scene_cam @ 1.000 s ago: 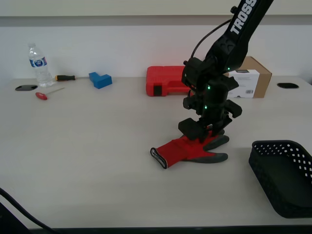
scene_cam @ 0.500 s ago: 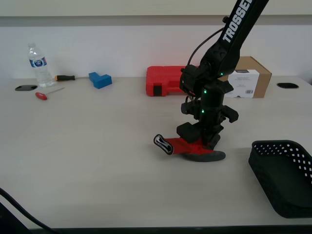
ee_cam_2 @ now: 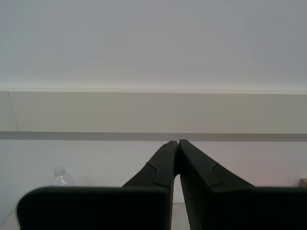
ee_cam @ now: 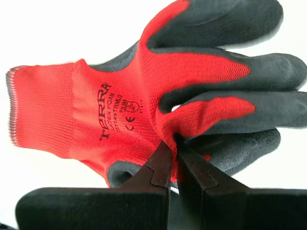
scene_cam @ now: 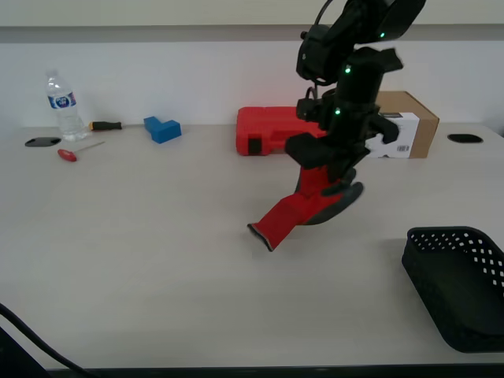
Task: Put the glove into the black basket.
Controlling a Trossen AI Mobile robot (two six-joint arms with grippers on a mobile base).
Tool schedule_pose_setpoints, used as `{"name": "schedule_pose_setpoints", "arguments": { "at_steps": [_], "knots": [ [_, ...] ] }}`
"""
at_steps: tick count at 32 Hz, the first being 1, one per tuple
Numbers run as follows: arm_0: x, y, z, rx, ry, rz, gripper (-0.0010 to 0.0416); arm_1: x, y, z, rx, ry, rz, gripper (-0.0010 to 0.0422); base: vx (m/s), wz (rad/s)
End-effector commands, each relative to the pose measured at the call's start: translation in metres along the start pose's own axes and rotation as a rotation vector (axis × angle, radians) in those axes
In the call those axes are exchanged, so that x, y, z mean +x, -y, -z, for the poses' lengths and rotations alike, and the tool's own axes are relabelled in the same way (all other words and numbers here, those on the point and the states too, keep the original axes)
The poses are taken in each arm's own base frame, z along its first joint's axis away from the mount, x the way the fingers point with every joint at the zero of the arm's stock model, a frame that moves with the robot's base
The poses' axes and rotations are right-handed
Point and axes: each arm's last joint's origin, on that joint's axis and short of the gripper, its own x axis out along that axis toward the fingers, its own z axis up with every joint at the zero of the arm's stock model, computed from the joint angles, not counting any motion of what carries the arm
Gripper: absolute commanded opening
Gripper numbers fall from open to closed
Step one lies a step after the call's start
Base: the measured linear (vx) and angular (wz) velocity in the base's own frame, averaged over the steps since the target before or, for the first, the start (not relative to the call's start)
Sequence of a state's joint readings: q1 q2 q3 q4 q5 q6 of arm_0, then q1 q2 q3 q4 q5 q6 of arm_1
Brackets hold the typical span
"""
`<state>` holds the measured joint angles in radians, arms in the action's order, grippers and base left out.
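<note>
My first gripper [scene_cam: 337,178] is shut on the red glove [scene_cam: 303,206] and holds it up over the middle of the table. The glove hangs slanted, with its cuff low toward the exterior view's left, at or just above the tabletop. In the first wrist view the jaws [ee_cam: 173,149] pinch the knit near the dark grey fingers of the glove [ee_cam: 120,105]. The black basket [scene_cam: 457,283] stands at the table's front, at the exterior view's right, apart from the glove. My second gripper [ee_cam_2: 175,143] is shut and empty and faces the wall.
A red tool case [scene_cam: 268,131] and a cardboard box [scene_cam: 409,120] stand behind the arm. A blue block [scene_cam: 161,128], a water bottle [scene_cam: 61,106] and two screwdrivers [scene_cam: 75,151] lie at the far exterior view's left.
My first gripper has risen with the glove. The glove's fingers and palm have come up off the table and the cuff now hangs down.
</note>
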<state>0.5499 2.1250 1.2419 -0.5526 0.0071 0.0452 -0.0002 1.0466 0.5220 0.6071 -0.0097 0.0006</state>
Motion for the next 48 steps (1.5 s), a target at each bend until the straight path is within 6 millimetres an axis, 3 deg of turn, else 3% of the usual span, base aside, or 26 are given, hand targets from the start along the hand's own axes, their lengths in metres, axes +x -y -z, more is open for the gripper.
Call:
{"name": "schedule_pose_setpoints", "arguments": {
  "at_steps": [1, 6, 11, 13, 18, 24, 30, 39, 46, 48],
  "knots": [
    [-0.025, 0.005, 0.016, 0.041, 0.002, 0.028, -0.0001, 0.000, 0.000, -0.001, 0.000, 0.003, -0.003, 0.0000, 0.000, 0.000],
    [-0.065, 0.024, 0.056, 0.164, -0.011, 0.059, -0.0002, 0.000, 0.000, 0.000, 0.000, 0.002, -0.003, 0.0000, 0.000, 0.000],
    [-0.092, 0.035, 0.091, 0.286, -0.030, 0.083, -0.0002, 0.000, 0.000, 0.000, 0.000, 0.001, -0.003, 0.0000, 0.000, 0.000],
    [-0.103, 0.037, 0.114, 0.373, -0.058, 0.122, -0.0001, 0.000, 0.000, 0.000, 0.000, 0.002, -0.003, 0.0000, 0.000, 0.000],
    [-0.098, 0.047, 0.142, 0.508, -0.137, 0.175, -0.0001, 0.000, 0.000, 0.000, 0.000, 0.002, -0.004, 0.0000, 0.000, 0.000],
    [-0.076, 0.079, 0.172, 0.655, -0.213, 0.171, -0.0001, 0.000, 0.000, 0.000, 0.000, 0.002, -0.004, 0.0000, 0.000, 0.000],
    [-0.063, 0.103, 0.174, 0.694, -0.150, 0.167, -0.0001, 0.000, 0.000, 0.000, 0.000, 0.002, -0.005, 0.0000, 0.000, 0.000],
    [-0.030, 0.111, 0.169, 0.678, -0.252, 0.077, 0.0006, 0.000, 0.000, 0.000, 0.000, 0.002, -0.005, 0.0000, 0.000, 0.000],
    [-0.026, 0.114, 0.168, 0.662, -0.249, 0.131, 0.0145, 0.000, 0.000, 0.000, 0.000, 0.002, -0.005, 0.0000, 0.000, 0.000],
    [-0.026, 0.114, 0.168, 0.662, -0.248, 0.142, 0.0167, 0.000, 0.000, 0.000, 0.000, 0.001, -0.005, 0.0000, 0.000, 0.000]
  ]
}}
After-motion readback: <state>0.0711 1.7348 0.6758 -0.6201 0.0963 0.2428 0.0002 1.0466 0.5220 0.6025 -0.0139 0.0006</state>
